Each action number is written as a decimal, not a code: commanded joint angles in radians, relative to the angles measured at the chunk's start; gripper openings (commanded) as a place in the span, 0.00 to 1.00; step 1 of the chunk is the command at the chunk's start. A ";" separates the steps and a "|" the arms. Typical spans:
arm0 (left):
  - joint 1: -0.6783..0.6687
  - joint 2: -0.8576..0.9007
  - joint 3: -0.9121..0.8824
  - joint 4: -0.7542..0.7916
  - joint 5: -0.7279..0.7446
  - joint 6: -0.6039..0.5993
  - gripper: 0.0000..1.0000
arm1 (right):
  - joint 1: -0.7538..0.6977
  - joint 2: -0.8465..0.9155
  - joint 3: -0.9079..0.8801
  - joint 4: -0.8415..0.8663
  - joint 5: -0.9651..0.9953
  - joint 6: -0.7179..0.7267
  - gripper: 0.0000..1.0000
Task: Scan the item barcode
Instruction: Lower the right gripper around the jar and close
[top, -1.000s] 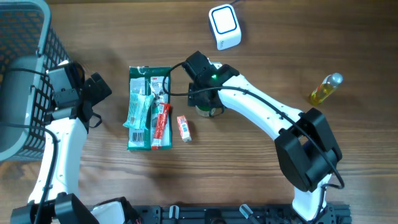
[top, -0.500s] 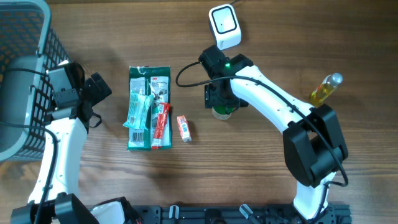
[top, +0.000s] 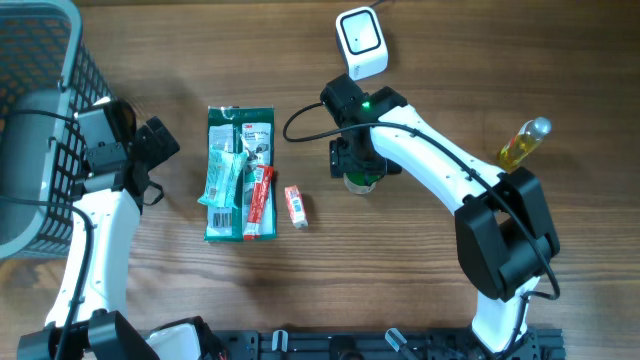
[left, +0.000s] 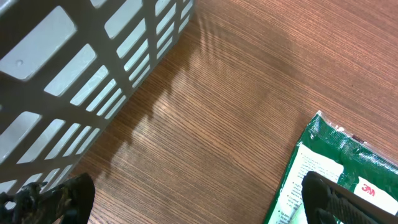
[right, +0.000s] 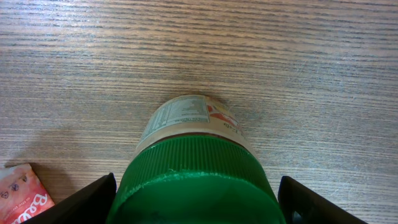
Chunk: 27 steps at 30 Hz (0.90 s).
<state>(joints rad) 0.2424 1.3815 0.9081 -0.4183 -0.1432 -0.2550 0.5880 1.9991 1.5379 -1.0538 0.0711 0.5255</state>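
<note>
The item in hand is a jar with a green lid (top: 362, 180), standing upright on the wooden table below the white barcode scanner (top: 361, 42). My right gripper (top: 358, 168) comes down over it, and in the right wrist view its two dark fingers press against both sides of the green lid (right: 199, 180), with the gripper (right: 198, 202) shut on it. The jar's printed label faces the right wrist camera. My left gripper (top: 160, 140) hangs open beside the basket; in its wrist view the gripper (left: 199, 199) has bare table between the fingertips.
A green packet (top: 240, 185) with a teal sachet and a red stick (top: 260, 200) on it lies left of the jar, and a small red packet (top: 296, 206) is beside it. A yellow bottle (top: 524, 143) lies at the right. A grey basket (top: 40, 100) fills the far left.
My right gripper carried the jar a little to the right, closer under the scanner, then stayed put. The left arm has not moved.
</note>
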 joint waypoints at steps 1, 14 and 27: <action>0.004 -0.013 0.012 0.003 0.005 0.013 1.00 | 0.003 0.006 0.002 0.006 -0.010 0.001 0.84; 0.004 -0.013 0.012 0.003 0.005 0.012 1.00 | 0.003 0.006 -0.125 0.143 -0.020 0.000 0.76; 0.004 -0.013 0.012 0.003 0.005 0.012 1.00 | 0.003 0.006 -0.127 0.143 -0.021 0.001 0.77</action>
<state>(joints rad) 0.2424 1.3815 0.9081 -0.4183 -0.1432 -0.2550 0.5880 1.9991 1.4216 -0.9104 0.0593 0.5255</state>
